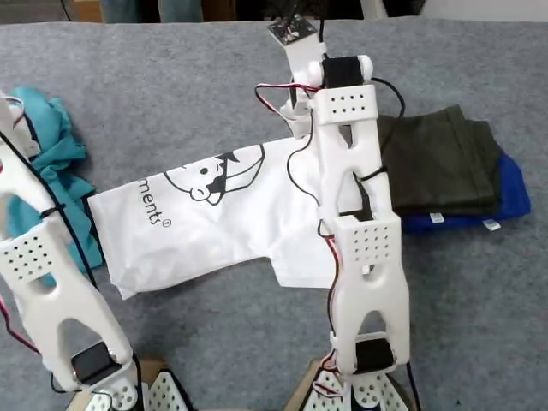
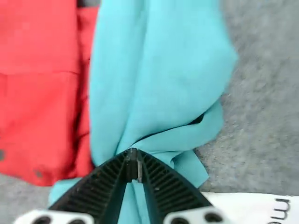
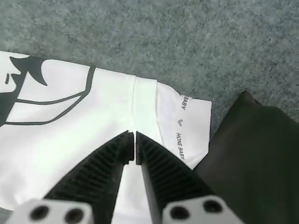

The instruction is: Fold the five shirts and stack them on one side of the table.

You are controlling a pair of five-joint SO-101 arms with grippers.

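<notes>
White shirt (image 1: 214, 223) lies centred on the worktop (image 1: 171, 77). Right gripper (image 3: 134, 145), jaws closed at its collar, perhaps pinching cloth, should draw the fold evenly; left gripper (image 2: 134, 163), jaws closed, sits over teal shirt (image 2: 159, 70) at 9 o'clock.

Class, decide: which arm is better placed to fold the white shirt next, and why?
Right. The right gripper sits near the collar of the white shirt; the left gripper is shut over the teal shirt, off beside it.

A white shirt (image 1: 214, 223) with black print lies flat, partly folded, right under the right pincer (image 3: 134, 140). Just beside that pincer, a folded dark green shirt (image 1: 441, 163) sits on a folded blue shirt (image 1: 514, 201). Under the left pincer (image 2: 134, 161) lies a crumpled teal shirt (image 2: 154, 79), touching a red shirt (image 2: 37, 93).
</notes>
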